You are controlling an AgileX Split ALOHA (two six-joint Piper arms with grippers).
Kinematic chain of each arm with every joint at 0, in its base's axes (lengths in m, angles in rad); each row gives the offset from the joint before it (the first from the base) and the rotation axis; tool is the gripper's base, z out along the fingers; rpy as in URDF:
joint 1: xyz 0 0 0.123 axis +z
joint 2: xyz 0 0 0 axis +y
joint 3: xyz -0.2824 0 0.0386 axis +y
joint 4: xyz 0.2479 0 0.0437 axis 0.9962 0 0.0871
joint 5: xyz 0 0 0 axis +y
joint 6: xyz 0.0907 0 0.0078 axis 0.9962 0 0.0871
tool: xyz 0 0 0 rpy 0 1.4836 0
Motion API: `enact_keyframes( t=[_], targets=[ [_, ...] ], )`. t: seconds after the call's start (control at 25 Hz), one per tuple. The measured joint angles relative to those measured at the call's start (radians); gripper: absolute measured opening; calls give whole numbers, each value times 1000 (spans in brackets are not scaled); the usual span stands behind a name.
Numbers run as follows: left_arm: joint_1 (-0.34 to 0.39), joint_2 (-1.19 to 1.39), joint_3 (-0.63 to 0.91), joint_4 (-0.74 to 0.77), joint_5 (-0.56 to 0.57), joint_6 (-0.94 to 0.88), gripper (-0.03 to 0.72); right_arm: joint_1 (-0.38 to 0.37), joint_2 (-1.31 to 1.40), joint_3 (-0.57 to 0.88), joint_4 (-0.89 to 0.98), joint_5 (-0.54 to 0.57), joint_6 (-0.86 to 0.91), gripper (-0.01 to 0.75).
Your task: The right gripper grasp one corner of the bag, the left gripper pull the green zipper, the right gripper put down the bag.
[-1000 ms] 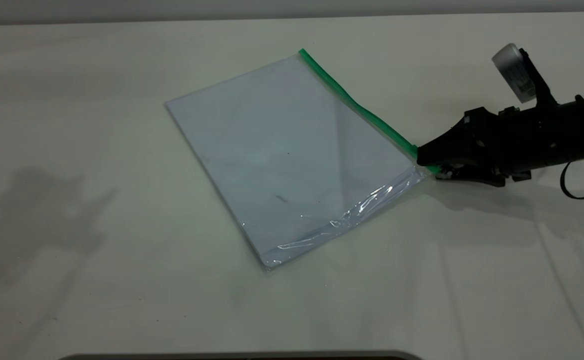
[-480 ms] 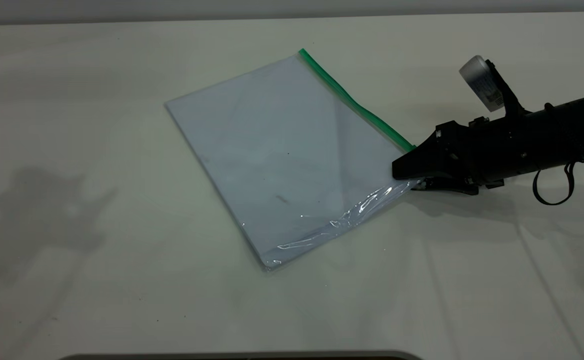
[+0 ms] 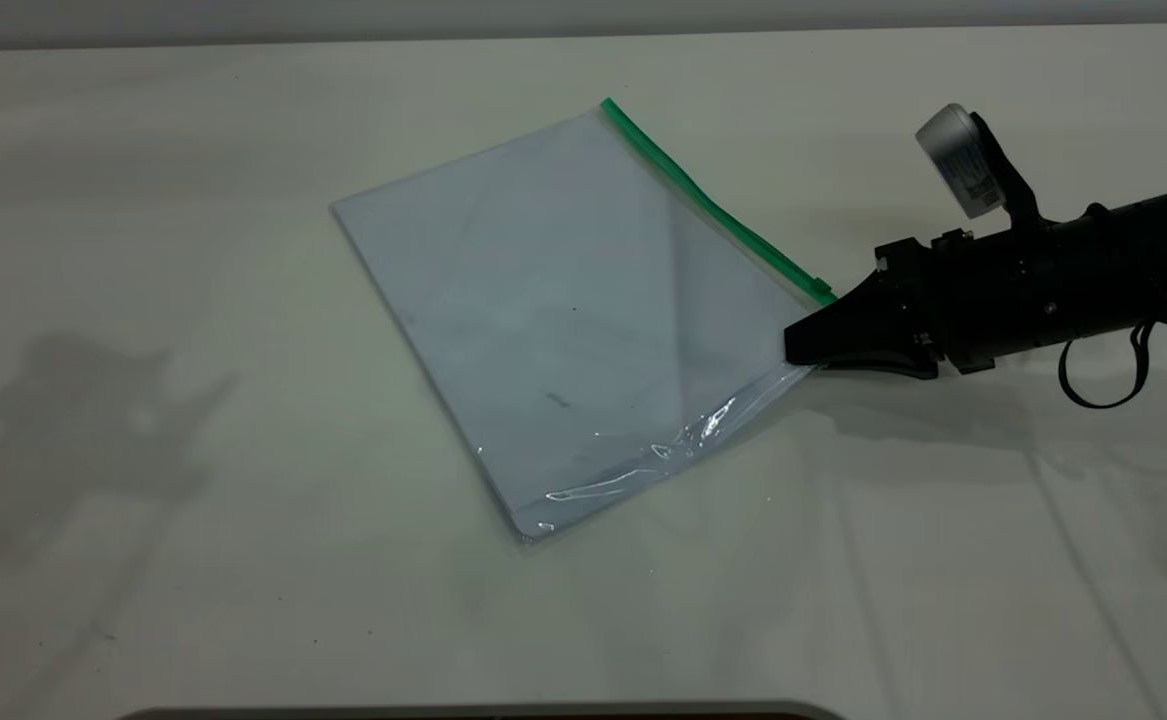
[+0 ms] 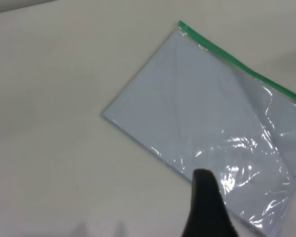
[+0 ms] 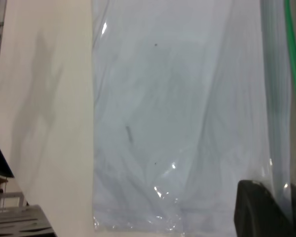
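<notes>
At the frame's right, the right gripper (image 3: 803, 348) pinched the corner (image 3: 789, 362) of the bag (image 3: 563, 310) lying mid-table (image 3: 143, 200); a shallow hold on slick plastic risked slipping during zipper (image 3: 703, 200) pulling.

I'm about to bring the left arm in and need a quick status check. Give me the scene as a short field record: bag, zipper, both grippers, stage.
bag: bag on the white table, its right corner raised slightly
green zipper: green zipper runs along the bag's far-right long edge; slider visible beside the right gripper
right gripper: right gripper clamped on the corner of the bag where the green strip ends
left gripper: left gripper hangs above the bag's near edge, not touching; open
stage: corner grasped, zipper pull not yet begun
</notes>
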Motion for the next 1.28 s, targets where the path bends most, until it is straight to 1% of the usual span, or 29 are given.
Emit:
enact_keyframes(
  t=[0.12,0.24,0.44,0.68,0.8,1.04,1.2,1.28],
  targets=[
    [0,18,0,-27,0,27,554,0,-50,0,-49,-15,0,33],
    [-12,53,-2,-64,-12,76,554,3,-140,-8,-127,-68,5,33],
    [-98,153,-61,-103,-46,148,554,46,-277,-82,-286,-170,51,33],
    [-201,364,-233,-113,-58,196,554,176,-311,-216,-535,-193,193,33],
    [-249,478,-332,-114,-58,248,554,221,-311,-267,-598,-194,236,33],
    [-327,697,-538,-115,-12,332,554,226,-311,-341,-647,-182,263,33],
    [-370,812,-675,-114,35,358,554,224,-311,-350,-674,-197,265,33],
    [-388,864,-747,-104,79,361,554,224,-311,-350,-686,-198,266,33]
  ],
)
